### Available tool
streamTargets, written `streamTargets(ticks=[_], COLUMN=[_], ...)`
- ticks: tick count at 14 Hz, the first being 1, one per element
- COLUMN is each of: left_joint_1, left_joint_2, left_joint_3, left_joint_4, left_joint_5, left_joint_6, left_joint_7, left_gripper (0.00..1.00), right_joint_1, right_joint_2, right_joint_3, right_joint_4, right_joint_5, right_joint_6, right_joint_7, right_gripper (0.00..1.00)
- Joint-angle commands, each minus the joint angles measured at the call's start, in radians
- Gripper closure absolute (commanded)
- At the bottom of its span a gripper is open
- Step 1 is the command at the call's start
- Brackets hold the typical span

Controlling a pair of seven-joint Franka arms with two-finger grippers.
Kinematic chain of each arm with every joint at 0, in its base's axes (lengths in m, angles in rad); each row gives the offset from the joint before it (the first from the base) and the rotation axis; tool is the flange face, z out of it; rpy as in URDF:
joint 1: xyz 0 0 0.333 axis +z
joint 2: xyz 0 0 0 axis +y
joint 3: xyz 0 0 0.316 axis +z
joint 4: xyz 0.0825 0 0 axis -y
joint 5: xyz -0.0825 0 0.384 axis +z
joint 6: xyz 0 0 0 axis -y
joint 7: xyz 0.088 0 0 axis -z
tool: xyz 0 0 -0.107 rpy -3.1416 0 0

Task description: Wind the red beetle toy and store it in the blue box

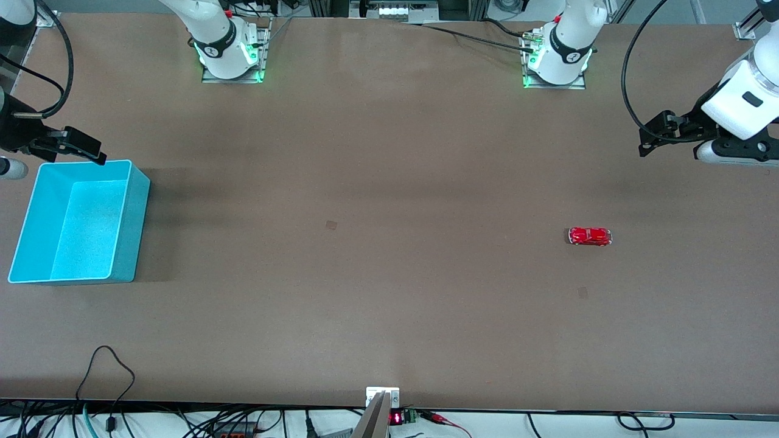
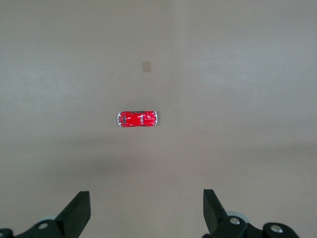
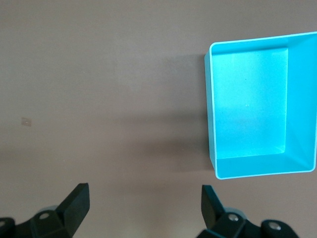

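The red beetle toy (image 1: 589,236) lay on its wheels on the brown bench (image 1: 377,182), toward the left arm's end, about midway between the edge along the robots' bases and the edge nearest the front camera, its length running parallel to those long edges. Bare bench surrounded it on every side, and nothing touched it. A small dark patch (image 1: 583,292) marked the surface near the toy, closer to the front camera; a second such patch (image 1: 331,225) lay near the middle of the bench.

The blue box (image 1: 137,225) stood upright and empty at the right arm's end of the bench, close to that short edge and well apart from the toy, with its pale textured floor exposed.

The left gripper (image 2: 147,210) hung in the air over the left arm's end of the bench, with its jaws spread wide and holding nothing; in the left wrist view the toy lay on the bench in line with the gap between the fingers (image 2: 79,210).

The right gripper (image 3: 144,207) hung over the bench just beside the box, near the box's corner toward the robots' bases, likewise with jaws spread wide and empty.

Loose cables (image 1: 109,377) trailed along the bench edge nearest the front camera.
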Motion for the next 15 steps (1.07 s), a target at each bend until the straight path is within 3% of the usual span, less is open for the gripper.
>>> streamTargets(ticks=[1,8,15], left_joint_1=[0.010,0.010,0.008], left_joint_2=[0.014,0.014,0.009], left_joint_3=[-0.003,-0.003,-0.008], left_joint_4=[0.034,0.034,0.040], left_joint_5=[0.005,0.005,-0.008], left_joint_6=[-0.026,-0.031,-0.202], left_joint_7=[0.021,0.014,0.020], left_gripper=[0.00,0.00,0.00], right_joint_1=[-0.001,0.002,0.002], right_joint_2=[-0.011,-0.018,-0.008], right_joint_3=[-0.002,-0.002,-0.002], right_joint_4=[0.006,0.006,0.012], right_joint_5=[-0.011,-0.011,-0.013], right_joint_6=[-0.017,-0.017,-0.006], right_joint_7=[-0.008,-0.008,-0.006], right_gripper=[0.00,0.00,0.00])
